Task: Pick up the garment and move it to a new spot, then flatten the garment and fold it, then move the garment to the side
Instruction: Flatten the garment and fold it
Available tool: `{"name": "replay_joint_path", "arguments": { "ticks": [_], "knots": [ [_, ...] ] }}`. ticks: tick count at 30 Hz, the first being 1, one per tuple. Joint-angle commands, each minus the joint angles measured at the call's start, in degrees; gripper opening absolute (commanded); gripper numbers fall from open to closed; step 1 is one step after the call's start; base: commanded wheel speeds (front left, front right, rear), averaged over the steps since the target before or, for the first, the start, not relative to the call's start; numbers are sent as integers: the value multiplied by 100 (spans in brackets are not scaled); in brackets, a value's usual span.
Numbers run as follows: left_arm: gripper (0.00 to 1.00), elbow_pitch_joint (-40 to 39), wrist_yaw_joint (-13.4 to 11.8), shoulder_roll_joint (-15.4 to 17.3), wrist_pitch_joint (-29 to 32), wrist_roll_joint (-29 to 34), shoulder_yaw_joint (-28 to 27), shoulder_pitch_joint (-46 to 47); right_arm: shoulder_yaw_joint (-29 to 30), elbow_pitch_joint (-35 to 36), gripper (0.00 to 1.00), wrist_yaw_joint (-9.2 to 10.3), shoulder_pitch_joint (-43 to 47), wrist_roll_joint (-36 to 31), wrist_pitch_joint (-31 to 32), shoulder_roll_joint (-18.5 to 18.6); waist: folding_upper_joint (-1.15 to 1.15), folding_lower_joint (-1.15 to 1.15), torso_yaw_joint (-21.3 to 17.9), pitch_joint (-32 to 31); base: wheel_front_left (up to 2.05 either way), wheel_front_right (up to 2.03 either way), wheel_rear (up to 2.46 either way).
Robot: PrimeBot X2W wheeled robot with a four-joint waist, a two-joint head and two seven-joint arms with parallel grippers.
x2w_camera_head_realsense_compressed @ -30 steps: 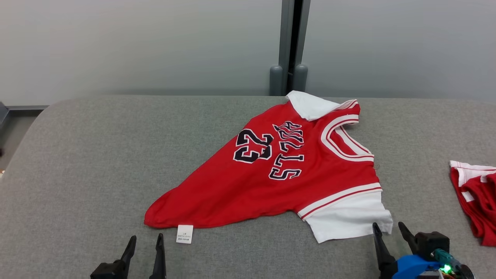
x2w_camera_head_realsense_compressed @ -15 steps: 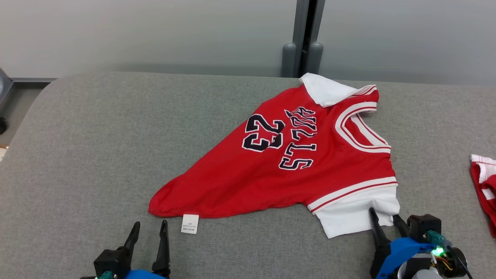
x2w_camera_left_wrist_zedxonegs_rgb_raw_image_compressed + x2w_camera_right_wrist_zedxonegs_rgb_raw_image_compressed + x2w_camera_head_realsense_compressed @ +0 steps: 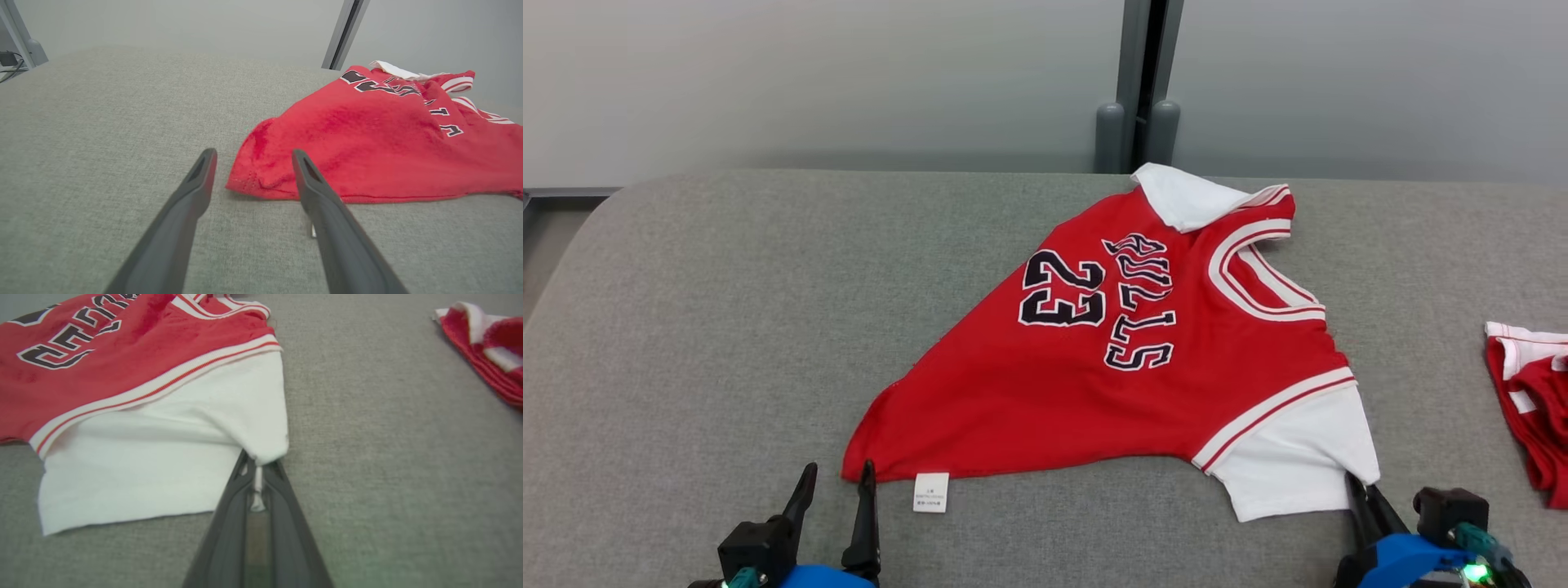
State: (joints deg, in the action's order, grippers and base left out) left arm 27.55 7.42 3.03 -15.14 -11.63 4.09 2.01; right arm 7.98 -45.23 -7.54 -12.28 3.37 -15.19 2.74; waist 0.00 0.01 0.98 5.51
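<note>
Red jersey (image 3: 1094, 384) pinched at one corner on a grey cloth table (image 3: 686, 327).
Beyond the care label (image 3: 930, 492) the jersey lies spread but skewed. Well to the label's right, the right gripper (image 3: 1364, 494) is clamped on the tip of the white sleeve (image 3: 1298, 457); just left of the label, the left gripper (image 3: 838, 469) stands spread, gripping nothing. So thin a bite could slip on lifting, and a one-sided pull could bunch the cloth.

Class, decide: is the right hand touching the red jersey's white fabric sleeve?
Touching: right wrist view shows the right hand clamped on the white fabric sleeve.
</note>
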Motion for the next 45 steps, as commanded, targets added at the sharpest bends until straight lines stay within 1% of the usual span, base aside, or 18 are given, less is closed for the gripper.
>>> {"name": "replay_joint_path", "arguments": {
  "ticks": [1,6,9,12,21,22,23,24,29,31,37,40,43,45],
  "knots": [
    [100,5,13,8,2,-31,-45,-40,41,47,0,10,165,56,10,34,0,-1,-67,-55,0,0,0],
    [100,83,13,1,2,-95,-94,-86,109,392,0,10,488,97,9,32,0,-1,-285,-66,0,0,0],
    [100,177,13,3,1,-165,-43,-1,70,551,0,10,561,133,5,31,0,-1,-397,5,0,0,0],
    [100,287,13,54,1,-301,120,106,20,638,0,10,538,185,4,33,0,-1,-491,88,0,0,0],
    [100,1001,13,144,9,-564,333,368,-113,764,0,9,404,288,5,32,0,-1,-598,222,0,0,0],
    [98,1046,13,148,9,-587,368,387,-122,792,0,9,383,301,5,32,0,-1,-597,226,0,0,0],
    [47,1063,13,158,9,-612,401,401,-131,816,0,9,372,315,5,31,0,-1,-591,225,0,0,0],
    [0,1051,13,161,9,-632,458,404,-144,839,0,8,368,334,5,31,0,-1,-582,220,0,0,0],
    [0,966,14,216,6,-815,709,336,-180,992,0,6,392,458,5,30,0,-1,-502,104,0,0,0],
    [0,822,14,246,1,-889,759,326,-200,1160,0,6,360,582,4,30,0,-1,-464,27,0,0,0],
    [0,-64,14,458,1,-1015,865,522,-288,2042,0,6,109,1045,-3,31,0,-1,-369,-281,0,0,0],
    [0,-498,14,689,1,-1172,921,833,-231,2529,0,5,-177,1242,-3,92,0,-1,-336,-458,0,0,0],
    [0,-865,13,1036,0,-1380,1083,1356,-229,2967,0,5,-650,1449,-4,266,0,-1,-313,-570,0,0,0],
    [0,-1069,13,1328,1,-1484,1186,1781,-301,3190,0,5,-1003,1556,-3,429,0,-1,-304,-636,0,0,0]
  ]
}}
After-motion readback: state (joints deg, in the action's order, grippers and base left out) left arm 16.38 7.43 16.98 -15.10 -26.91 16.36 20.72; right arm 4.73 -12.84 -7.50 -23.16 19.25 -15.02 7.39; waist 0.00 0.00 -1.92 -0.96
